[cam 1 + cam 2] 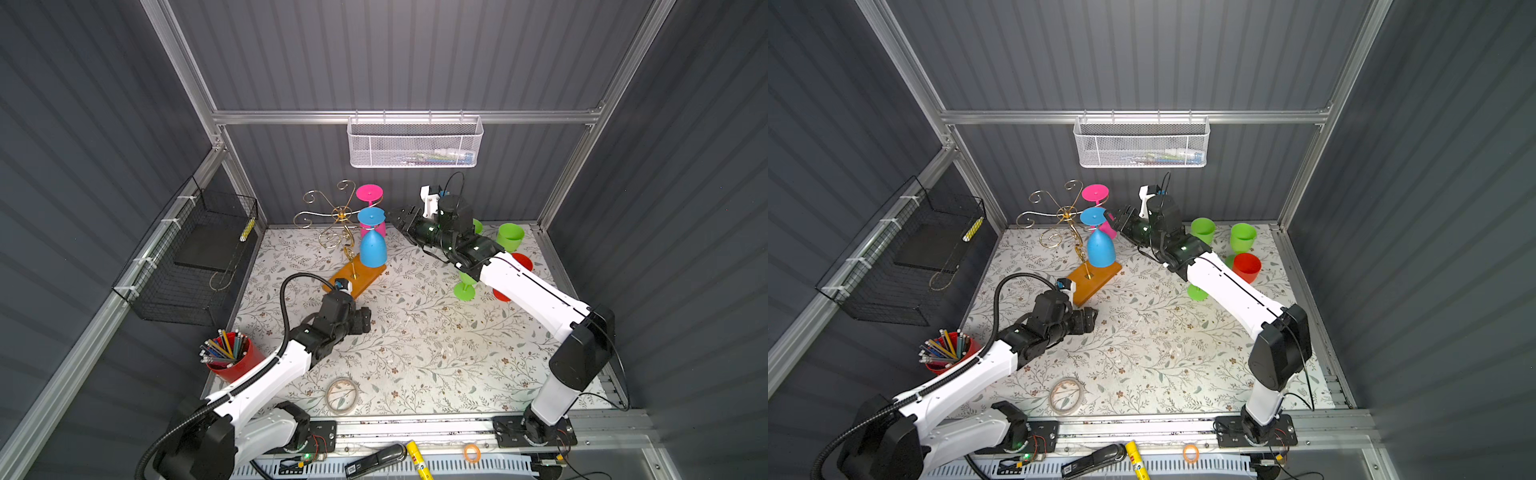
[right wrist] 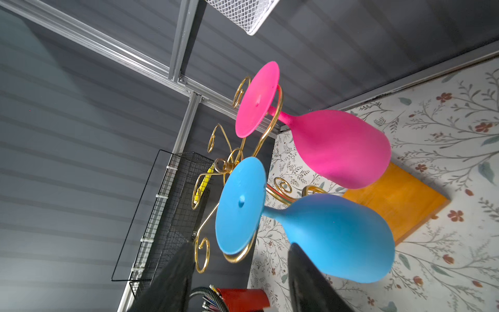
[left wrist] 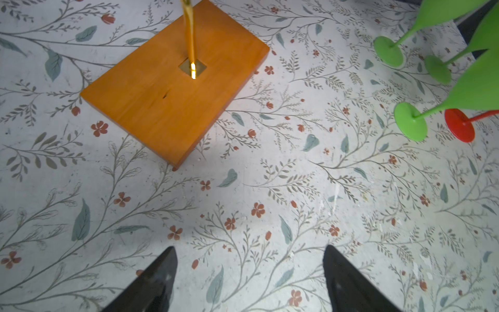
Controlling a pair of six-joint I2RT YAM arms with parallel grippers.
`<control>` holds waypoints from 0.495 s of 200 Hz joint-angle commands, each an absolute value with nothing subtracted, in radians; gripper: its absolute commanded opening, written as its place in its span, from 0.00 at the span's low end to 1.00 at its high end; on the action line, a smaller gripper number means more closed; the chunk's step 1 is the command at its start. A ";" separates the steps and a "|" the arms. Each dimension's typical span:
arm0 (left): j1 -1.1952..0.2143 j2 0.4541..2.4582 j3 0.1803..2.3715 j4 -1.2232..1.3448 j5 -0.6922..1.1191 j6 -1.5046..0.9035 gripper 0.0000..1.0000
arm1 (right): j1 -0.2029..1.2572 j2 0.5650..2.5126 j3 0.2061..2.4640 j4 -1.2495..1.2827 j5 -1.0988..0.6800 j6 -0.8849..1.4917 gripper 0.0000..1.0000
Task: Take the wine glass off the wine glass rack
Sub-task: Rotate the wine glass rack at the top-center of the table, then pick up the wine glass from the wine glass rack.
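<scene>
The wine glass rack [image 1: 341, 215] is gold wire on an orange wooden base [image 1: 357, 277], at the back left in both top views. Two wine glasses hang from it bowl down: a blue one [image 1: 372, 249] in front and a pink one [image 2: 337, 151] behind it. My right gripper [image 1: 395, 218] is raised beside them, level with their feet. In the right wrist view its fingers stand apart, either side of the edge of the blue glass's foot [image 2: 240, 205], touching nothing. My left gripper [image 3: 249, 251] hovers open over the mat, just short of the base [image 3: 172, 100].
Green wine glasses [image 1: 510, 237] and a red one [image 1: 521, 262] stand at the back right, under my right arm. A red cup of pencils [image 1: 232, 357] and a tape roll [image 1: 342, 395] sit front left. A black wire basket [image 1: 195, 257] hangs on the left wall, a white mesh basket [image 1: 415, 143] on the back wall.
</scene>
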State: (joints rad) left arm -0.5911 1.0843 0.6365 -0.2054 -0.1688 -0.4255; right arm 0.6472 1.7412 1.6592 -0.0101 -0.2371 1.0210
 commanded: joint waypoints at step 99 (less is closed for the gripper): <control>-0.760 0.918 0.883 -0.463 -0.333 -0.283 0.85 | 0.629 1.812 1.750 0.000 -0.274 1.069 0.41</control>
